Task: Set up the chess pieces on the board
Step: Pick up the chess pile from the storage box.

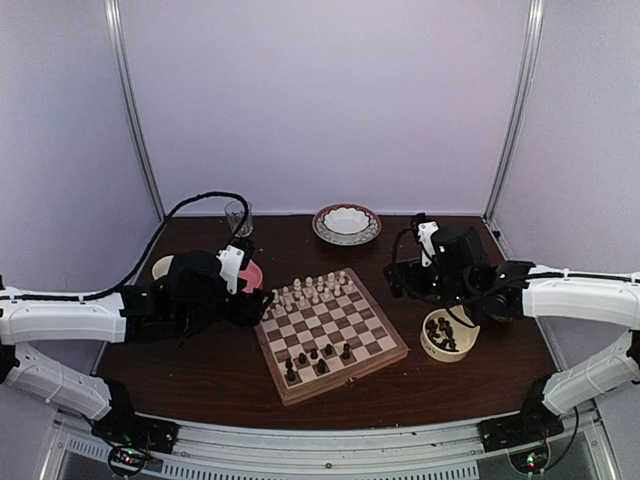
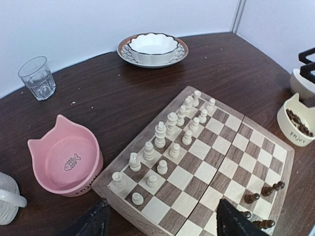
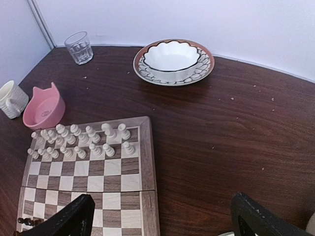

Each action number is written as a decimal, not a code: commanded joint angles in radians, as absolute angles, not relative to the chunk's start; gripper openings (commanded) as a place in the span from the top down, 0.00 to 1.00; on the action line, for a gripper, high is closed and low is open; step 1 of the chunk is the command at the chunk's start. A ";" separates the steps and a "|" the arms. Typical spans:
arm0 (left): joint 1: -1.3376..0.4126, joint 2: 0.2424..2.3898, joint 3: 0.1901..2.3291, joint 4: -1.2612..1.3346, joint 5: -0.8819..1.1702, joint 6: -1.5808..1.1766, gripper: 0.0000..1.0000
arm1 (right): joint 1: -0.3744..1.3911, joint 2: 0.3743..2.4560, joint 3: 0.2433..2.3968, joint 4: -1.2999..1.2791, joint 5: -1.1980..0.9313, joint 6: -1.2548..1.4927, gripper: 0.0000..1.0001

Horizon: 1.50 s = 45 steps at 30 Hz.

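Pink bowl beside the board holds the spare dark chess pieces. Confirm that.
Not right. The pink bowl is empty; the left wrist view shows the spare dark chess pieces in the cream bowl across the board.

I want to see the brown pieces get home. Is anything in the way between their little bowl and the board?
Nothing visible is. The brown chess pieces wait in the cream bowl just right of the board, with only bare tabletop between, and most near squares are free.

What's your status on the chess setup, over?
Left tool open, empty. Right tool open, empty. A few dark chess pieces on the board, more in the cream bowl. Nothing blocking the board.
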<state>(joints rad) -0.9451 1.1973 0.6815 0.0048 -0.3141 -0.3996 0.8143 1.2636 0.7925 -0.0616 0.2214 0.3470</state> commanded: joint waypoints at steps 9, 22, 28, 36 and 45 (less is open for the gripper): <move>-0.942 1.181 0.676 0.056 -0.367 -0.435 0.02 | 0.791 1.272 0.871 -0.316 0.443 0.436 0.07; -0.941 1.228 0.687 0.099 -0.245 -0.378 0.14 | 0.684 1.170 0.775 -0.530 0.283 0.544 0.55; -0.943 1.243 0.690 0.104 -0.226 -0.376 0.15 | 0.627 1.214 0.703 -0.480 0.186 0.545 0.58; -0.942 1.247 0.703 0.085 -0.205 -0.381 0.16 | 0.606 1.311 0.730 -0.517 0.154 0.542 0.75; -0.942 1.241 0.713 0.068 -0.198 -0.384 0.16 | 0.577 1.287 0.684 -0.522 0.139 0.544 0.75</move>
<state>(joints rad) -0.9451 1.2438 0.6796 0.0513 -0.2089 -0.3908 0.5957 1.3113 0.7074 -0.5083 0.1513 0.5350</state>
